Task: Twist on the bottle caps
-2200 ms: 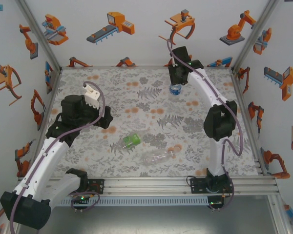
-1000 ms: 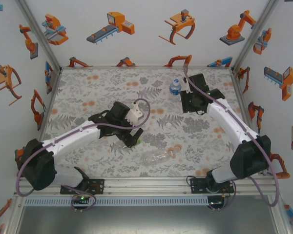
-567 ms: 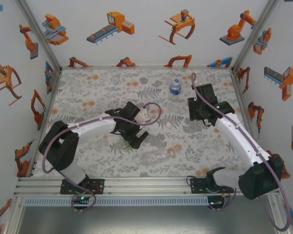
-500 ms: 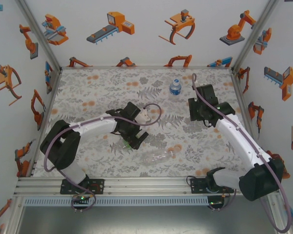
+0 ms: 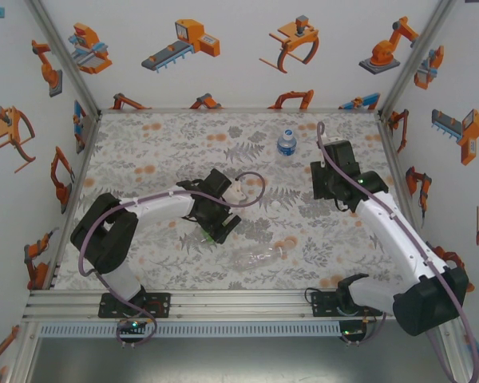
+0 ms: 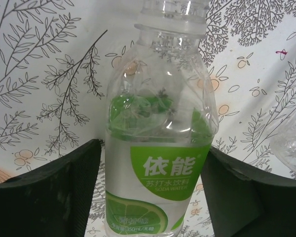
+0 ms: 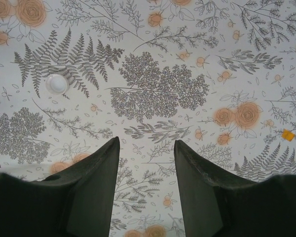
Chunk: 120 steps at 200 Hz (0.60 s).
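Mat (image 5: 144, 144): flat sheet, grey ferns and orange blooms printed on it, spread across the table.

Left arm (image 5: 156, 209): white links with black joints, seen bent low and reaching right towards mid-mat. Right arm (image 5: 391, 231): stretched up the right side, wrist turned down over the mat.

Clear bottle (image 5: 259, 257): long, colourless, ribbed plastic, found lying on its side near the front edge. Green bottle (image 6: 158, 123): thin clear plastic with a green lime label, lying mid-mat just beyond the clear bottle, threaded neck pointing away from the wrist. Blue bottle (image 5: 286, 144): small, stood upright near the far edge.

Left gripper (image 6: 153, 145): black wedge fingers on both sides of the green bottle, closing on it at label height.

Right gripper (image 7: 146, 142): held above the mat, fingers a narrow gap apart, nothing between them.

Cap (image 7: 56, 84): small white disc, noted lying on the mat between the two grippers, touched by neither.
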Motion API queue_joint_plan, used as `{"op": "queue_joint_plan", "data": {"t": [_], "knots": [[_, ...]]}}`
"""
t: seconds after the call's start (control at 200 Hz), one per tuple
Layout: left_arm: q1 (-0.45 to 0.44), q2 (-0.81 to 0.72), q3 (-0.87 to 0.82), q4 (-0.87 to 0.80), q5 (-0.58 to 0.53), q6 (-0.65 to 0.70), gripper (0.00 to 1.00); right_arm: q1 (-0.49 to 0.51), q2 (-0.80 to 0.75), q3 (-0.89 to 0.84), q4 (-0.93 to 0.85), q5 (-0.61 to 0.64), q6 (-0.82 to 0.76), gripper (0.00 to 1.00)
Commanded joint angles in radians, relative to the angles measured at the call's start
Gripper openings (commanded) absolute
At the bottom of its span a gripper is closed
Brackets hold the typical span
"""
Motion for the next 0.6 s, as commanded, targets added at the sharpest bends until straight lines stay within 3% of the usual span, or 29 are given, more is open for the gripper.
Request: {"op": "queue_joint_plan", "data": {"t": [0.0, 0.155, 0.34, 0.596], "knots": [[-0.006, 0.029, -0.004, -0.008, 0.018, 0.000, 0.65, -0.008, -0.015, -0.015, -0.007, 0.021, 0.001, 0.47], [-0.006, 0.018, -0.009, -0.008, 0.017, 0.005, 0.57, -0.008, -0.012, -0.009, -0.024, 0.010, 0.028, 0.46], [-0.006, -0.018, -0.004, -0.014, -0.004, 0.018, 0.49, 0.002, -0.028, -0.031, -0.025, -0.134, 0.087, 0.43], [0.025, -0.087, 0.021, -0.011, -0.030, 0.040, 0.41, 0.121, -0.130, -0.106, -0.022, -0.278, 0.089, 0.38]]}}
